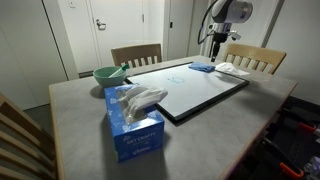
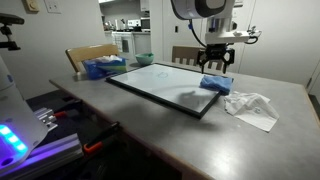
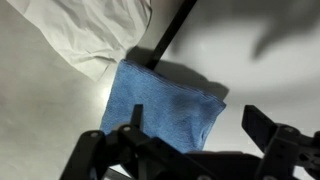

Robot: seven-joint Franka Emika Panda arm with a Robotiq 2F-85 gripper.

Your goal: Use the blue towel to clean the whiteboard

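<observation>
The blue towel [image 3: 165,105] lies folded on the whiteboard's [image 1: 195,92] far corner, across its black frame. It shows in both exterior views [image 1: 203,68] [image 2: 215,84]. My gripper [image 2: 217,62] hangs open just above the towel and does not touch it. In the wrist view the gripper [image 3: 198,125] straddles the towel's edge: one finger [image 3: 133,122] is over the blue cloth, the other over bare whiteboard [image 3: 262,82]. Nothing is between the fingers.
A crumpled white cloth [image 2: 252,106] lies on the grey table [image 2: 180,135] beside the towel, off the board. A blue tissue box [image 1: 135,125] and a green bowl [image 1: 110,75] stand by the board's other end. Wooden chairs [image 1: 135,54] line the table.
</observation>
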